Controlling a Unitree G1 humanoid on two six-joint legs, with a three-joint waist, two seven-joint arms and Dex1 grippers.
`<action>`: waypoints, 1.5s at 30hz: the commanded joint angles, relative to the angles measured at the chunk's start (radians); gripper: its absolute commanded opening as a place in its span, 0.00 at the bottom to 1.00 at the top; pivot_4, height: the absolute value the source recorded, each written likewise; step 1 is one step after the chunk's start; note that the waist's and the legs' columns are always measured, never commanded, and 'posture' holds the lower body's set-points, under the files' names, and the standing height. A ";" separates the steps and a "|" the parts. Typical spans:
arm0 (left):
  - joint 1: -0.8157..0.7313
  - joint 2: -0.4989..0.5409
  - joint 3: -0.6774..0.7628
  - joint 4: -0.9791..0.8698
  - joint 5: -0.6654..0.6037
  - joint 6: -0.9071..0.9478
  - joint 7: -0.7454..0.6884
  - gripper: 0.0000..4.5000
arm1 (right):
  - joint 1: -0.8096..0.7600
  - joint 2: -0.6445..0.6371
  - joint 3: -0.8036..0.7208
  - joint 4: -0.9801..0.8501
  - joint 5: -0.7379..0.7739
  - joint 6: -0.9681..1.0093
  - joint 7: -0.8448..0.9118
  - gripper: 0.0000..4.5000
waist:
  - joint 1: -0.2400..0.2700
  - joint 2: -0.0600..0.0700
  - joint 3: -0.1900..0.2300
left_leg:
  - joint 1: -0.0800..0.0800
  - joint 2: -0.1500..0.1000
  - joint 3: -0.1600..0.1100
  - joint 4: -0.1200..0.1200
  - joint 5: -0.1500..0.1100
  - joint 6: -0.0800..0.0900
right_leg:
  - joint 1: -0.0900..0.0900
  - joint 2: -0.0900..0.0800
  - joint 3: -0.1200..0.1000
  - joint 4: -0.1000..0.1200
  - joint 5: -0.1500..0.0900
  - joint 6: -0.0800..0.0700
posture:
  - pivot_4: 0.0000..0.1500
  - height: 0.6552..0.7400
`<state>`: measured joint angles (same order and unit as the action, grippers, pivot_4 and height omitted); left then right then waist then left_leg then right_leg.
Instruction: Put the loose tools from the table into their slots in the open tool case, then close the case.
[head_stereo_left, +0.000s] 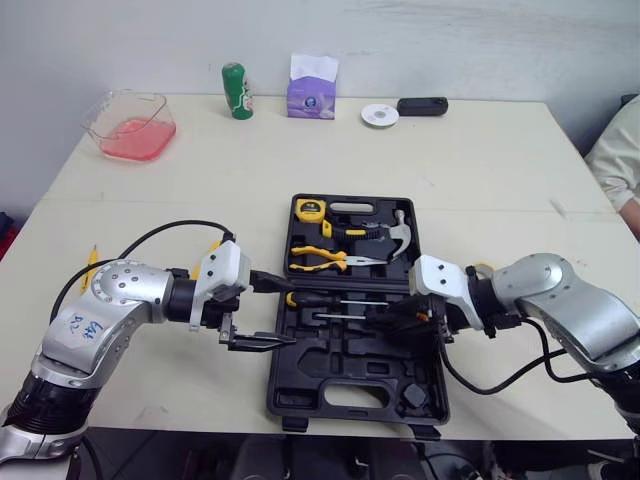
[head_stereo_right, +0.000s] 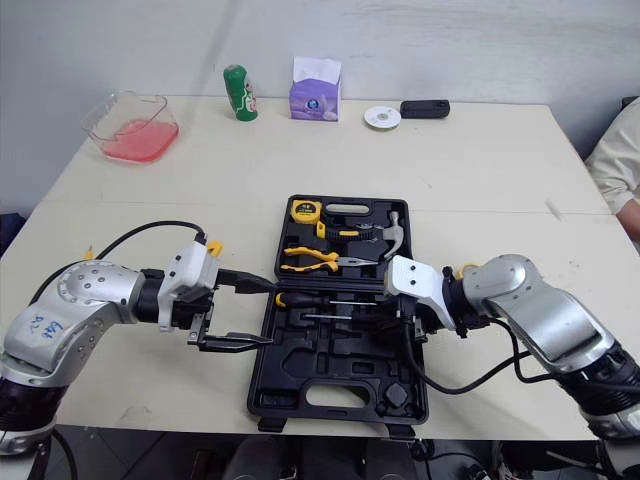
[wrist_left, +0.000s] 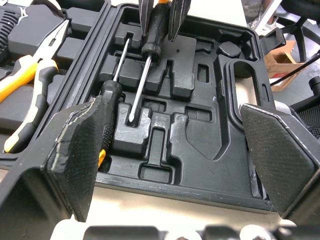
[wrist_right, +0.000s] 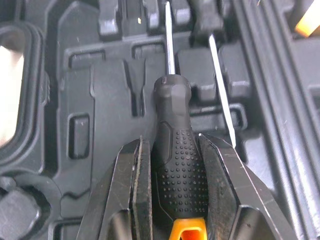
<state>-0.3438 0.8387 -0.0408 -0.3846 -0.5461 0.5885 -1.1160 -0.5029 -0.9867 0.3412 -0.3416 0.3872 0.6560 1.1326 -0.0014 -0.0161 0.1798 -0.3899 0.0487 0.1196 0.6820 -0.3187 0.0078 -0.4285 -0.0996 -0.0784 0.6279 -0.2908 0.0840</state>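
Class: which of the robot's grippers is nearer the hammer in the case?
Right. The right gripper, shut on a screwdriver, sits close to the hammer, on the robot's side of it. The left gripper hangs open at the left edge of the case, farther off.

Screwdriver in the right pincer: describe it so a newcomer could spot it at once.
On the table, find the open black tool case; in its near half two screwdrivers lie side by side. Yours is the nearer screwdriver, black dimpled handle clamped in the right pincer; the other screwdriver has its handle toward the robot's left.
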 joint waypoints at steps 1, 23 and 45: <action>-0.006 0.009 0.016 -0.021 -0.004 -0.017 -0.008 1.00 | 0.015 -0.009 -0.023 -0.020 -0.026 -0.021 0.017 0.23 | 0.000 0.000 0.000 | 0.000 0.000 0.000 0.000 0.000 0.000 | 0.000 0.000 0.000 0.000 0.000 0.000 | 1.00 0.82; -0.030 -0.016 -0.011 0.008 0.010 -0.035 -0.006 1.00 | 0.162 0.292 -0.222 0.079 0.082 -0.223 -0.022 0.16 | 0.000 0.000 0.000 | 0.001 -0.001 0.001 0.001 0.000 0.000 | 0.000 0.000 0.001 0.001 0.001 0.001 | 1.00 0.82; -0.025 -0.020 0.001 0.029 0.032 -0.041 0.002 1.00 | 0.207 0.218 -0.041 0.111 -0.147 -0.092 -0.128 0.01 | 0.021 -0.015 -0.025 | 0.022 0.000 -0.005 0.000 -0.012 0.006 | 0.025 -0.012 0.001 -0.006 -0.002 -0.004 | 1.00 0.82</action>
<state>-0.3789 0.8090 -0.0736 -0.3390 -0.5076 0.5515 -1.1234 -0.3404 -0.7836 0.2920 -0.2851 0.2479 0.5168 1.0454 0.0198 -0.0311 0.1545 -0.3685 0.0490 0.1139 0.6818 -0.3301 0.0137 -0.4031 -0.1120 -0.0779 0.6218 -0.2928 0.0804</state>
